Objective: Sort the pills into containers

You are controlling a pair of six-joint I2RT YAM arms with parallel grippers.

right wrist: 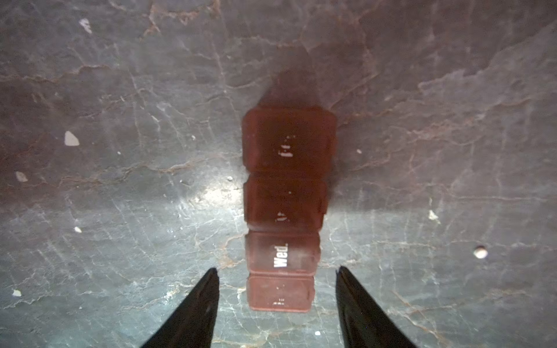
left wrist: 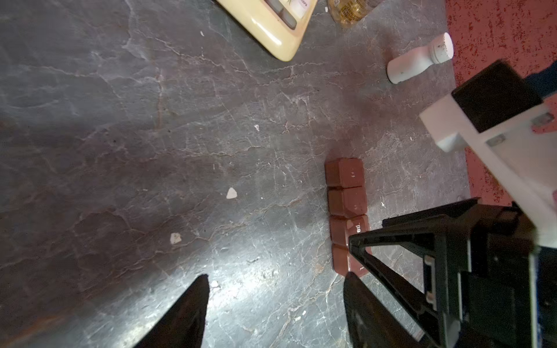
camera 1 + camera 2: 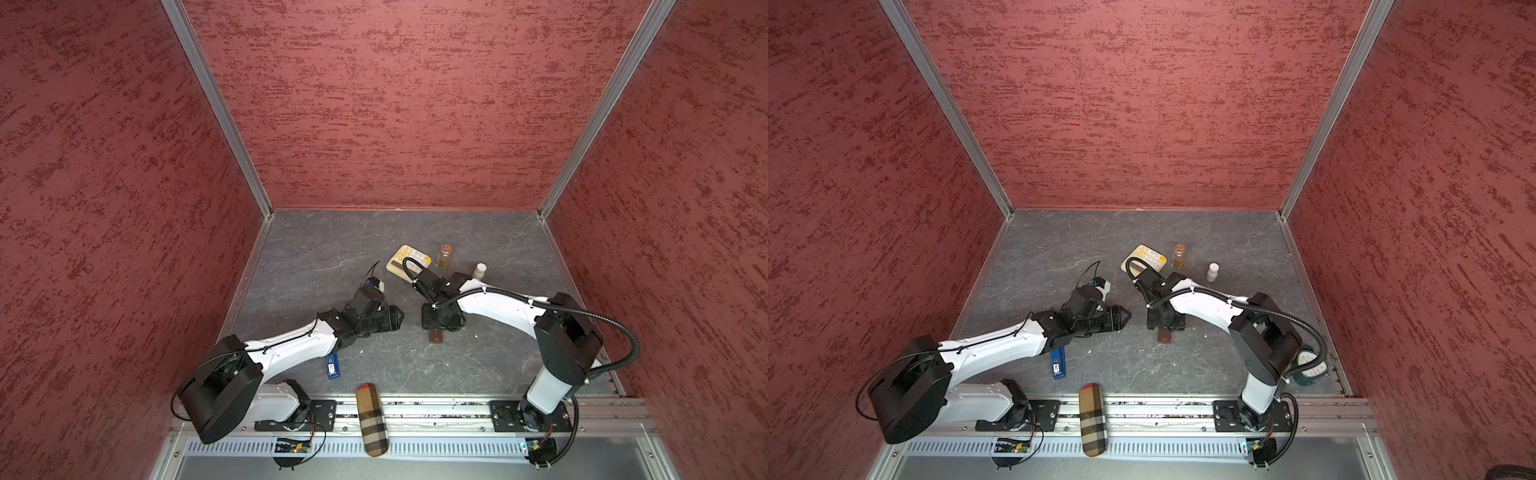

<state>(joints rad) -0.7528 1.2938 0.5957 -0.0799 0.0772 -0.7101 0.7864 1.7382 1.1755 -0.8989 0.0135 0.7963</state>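
Beneath the right gripper (image 1: 277, 270): containers (image 1: 284, 208), lids down, one end between its spread jaws. In both top views the gripper hides most of them. Beside the containers, left gripper (image 2: 276, 280) spread, empty. Around the containers, white specks, indistinct.

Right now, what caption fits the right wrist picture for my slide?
Open right gripper poised over the shut brown containers, white specks scattered on the grey table.
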